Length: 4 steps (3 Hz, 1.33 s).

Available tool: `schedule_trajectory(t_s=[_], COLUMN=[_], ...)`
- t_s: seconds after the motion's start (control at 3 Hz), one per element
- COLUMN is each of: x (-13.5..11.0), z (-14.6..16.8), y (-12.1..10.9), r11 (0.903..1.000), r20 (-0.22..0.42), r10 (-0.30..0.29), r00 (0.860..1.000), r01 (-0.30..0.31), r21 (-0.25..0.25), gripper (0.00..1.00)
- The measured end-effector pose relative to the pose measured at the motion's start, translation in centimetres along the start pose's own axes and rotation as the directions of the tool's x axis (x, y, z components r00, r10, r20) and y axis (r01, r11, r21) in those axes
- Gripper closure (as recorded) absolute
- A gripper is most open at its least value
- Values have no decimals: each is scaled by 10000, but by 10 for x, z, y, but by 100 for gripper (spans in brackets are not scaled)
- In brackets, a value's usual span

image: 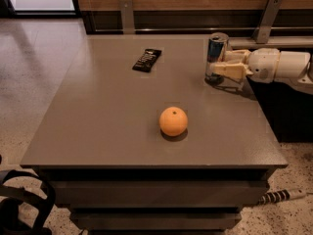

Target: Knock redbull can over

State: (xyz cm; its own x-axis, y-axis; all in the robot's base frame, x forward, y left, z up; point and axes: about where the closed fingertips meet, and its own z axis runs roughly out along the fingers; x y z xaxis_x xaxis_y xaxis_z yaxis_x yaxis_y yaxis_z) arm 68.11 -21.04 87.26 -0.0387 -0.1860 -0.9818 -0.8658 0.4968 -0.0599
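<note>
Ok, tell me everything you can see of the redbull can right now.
The redbull can is slim and metallic, blue and silver with a silver top. It stands roughly upright near the far right edge of the table, not yet knocked over. The pincer reaches in from the right and sits against its lower right side.

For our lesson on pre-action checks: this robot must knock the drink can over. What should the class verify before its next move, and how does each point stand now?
1. The slim blue and silver metal redbull can stands upright, not yet knocked over: ok.
2. The cream two-finger gripper reaches in from the right, level with the can's side: ok.
3. Gripper firmly touching the can: cannot tell.
4. Open grey tabletop to the can's left for it to fall onto: ok.
5. The round orange fruit and the flat black candy bar wrapper lie apart from the can: ok.
</note>
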Motion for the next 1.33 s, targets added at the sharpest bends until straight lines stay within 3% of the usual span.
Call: schedule_trajectory(t_s=[0.33,0.67,1.0,1.33], x=[-30,-41,-43,-25], z=[-10,-18,-26,-37], y=[3,9,17,20], r11=[9990,9979,9968,9941], r20=[-1583,-3454,-5426,-7335], r10=[-383,-500,-521,-552], r00=[9866,9371,8384,6775], r01=[413,611,765,1058], r21=[154,213,224,230], gripper=[100,100,100,100])
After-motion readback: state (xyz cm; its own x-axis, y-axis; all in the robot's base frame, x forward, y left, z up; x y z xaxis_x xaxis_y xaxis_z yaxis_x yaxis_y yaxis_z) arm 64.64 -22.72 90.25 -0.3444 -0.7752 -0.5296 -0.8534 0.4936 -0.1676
